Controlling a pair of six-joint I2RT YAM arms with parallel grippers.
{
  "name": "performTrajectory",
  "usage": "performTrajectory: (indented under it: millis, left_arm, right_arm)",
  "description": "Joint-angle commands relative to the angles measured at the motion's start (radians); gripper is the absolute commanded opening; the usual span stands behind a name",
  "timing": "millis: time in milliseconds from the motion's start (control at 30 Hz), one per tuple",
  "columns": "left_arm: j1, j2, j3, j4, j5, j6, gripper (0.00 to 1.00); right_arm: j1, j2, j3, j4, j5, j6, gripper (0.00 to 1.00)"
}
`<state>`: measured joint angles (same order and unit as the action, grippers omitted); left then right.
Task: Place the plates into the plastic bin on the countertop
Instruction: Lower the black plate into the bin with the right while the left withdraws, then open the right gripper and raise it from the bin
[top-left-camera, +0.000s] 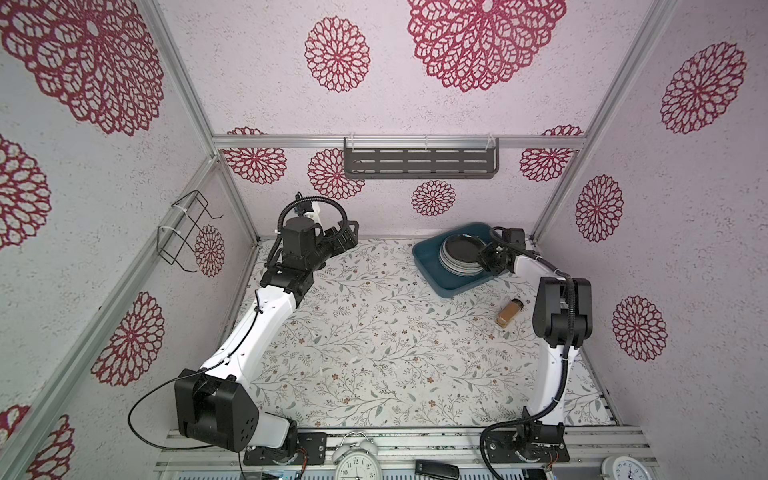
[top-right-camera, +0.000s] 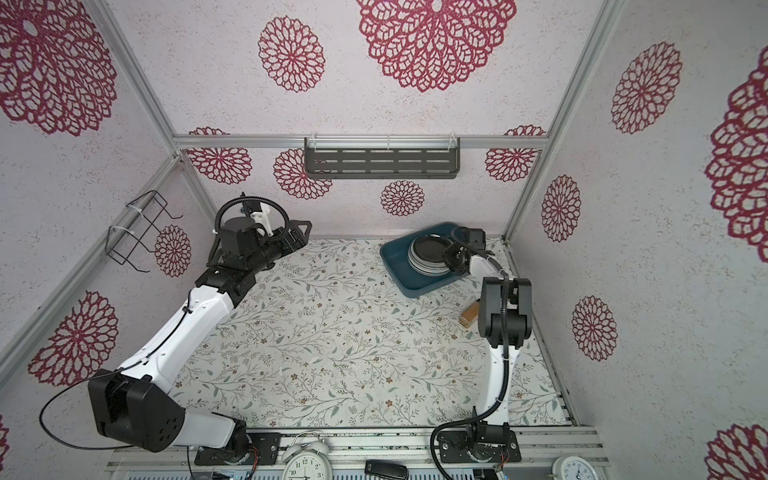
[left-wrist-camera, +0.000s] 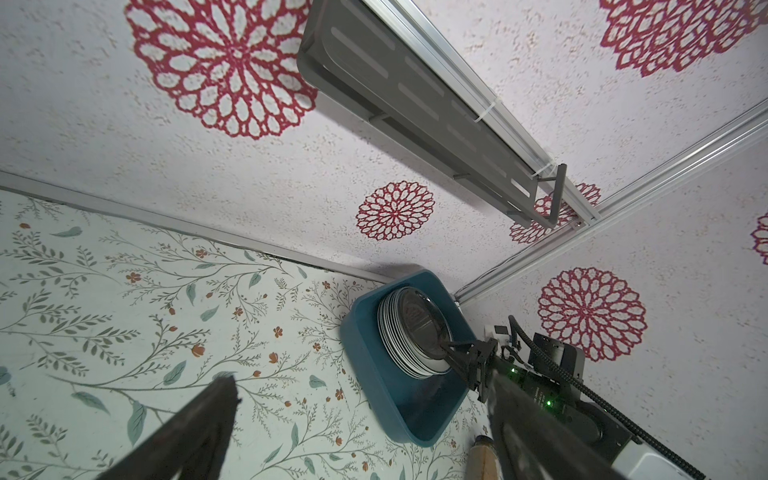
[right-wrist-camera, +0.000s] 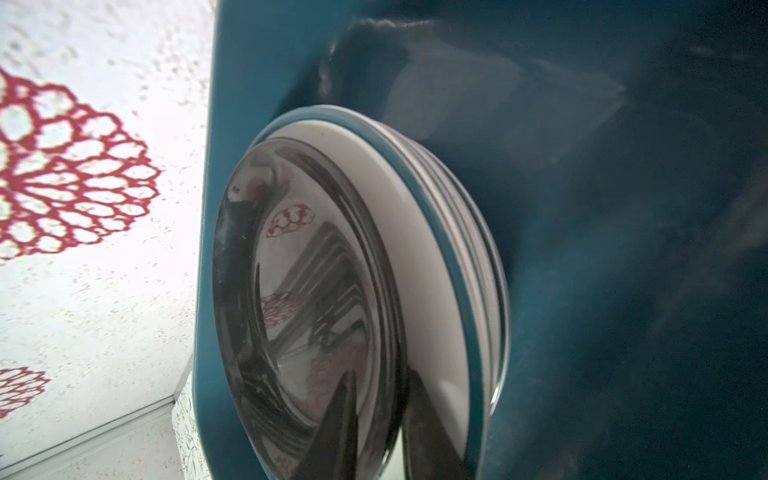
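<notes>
Right hand (left-wrist-camera: 445, 347), slightly spread, straddles the rim of the black plate (left-wrist-camera: 419, 320) in the plastic bin (left-wrist-camera: 360, 347).

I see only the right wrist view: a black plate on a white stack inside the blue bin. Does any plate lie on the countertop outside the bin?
Observer: No. In both top views the countertop carries no plate; the plates are all in the bin.
Operator: Is another thing lying there?
Observer: Yes, a brown jar lies on its side, apart from the bin, near the right arm.
Operator: Where is the left gripper?
Observer: The left gripper hangs open near the back wall, far from the bin.
</notes>
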<state>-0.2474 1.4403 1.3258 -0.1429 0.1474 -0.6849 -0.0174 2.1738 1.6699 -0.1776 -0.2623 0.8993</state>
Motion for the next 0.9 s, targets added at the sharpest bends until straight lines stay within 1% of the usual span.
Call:
performTrajectory:
  millis: [0,167,533,700,867]
  left_arm:
    - [0.012,-0.015,-0.012,0.028,0.009,0.001,0.97]
    - [0.017,-0.013,-0.013,0.035,0.024,-0.004,0.97]
    - [0.02,-0.008,-0.01,0.033,0.043,-0.004,0.97]
    - [0.024,-0.006,-0.014,0.035,0.047,-0.007,0.97]
    - [0.029,0.007,-0.007,0.041,0.066,-0.011,0.97]
  right_arm:
    - [-0.003,-0.013,0.018,-0.011,0.014,-0.011,0.26]
    - [-0.004,-0.021,0.01,-0.008,0.02,-0.01,0.37]
    - [0.002,-0.069,-0.048,0.041,0.03,-0.031,0.7]
    - [0.004,-0.095,-0.069,0.075,0.029,-0.04,0.81]
    - [0.007,-0.13,-0.114,0.154,0.005,-0.045,0.91]
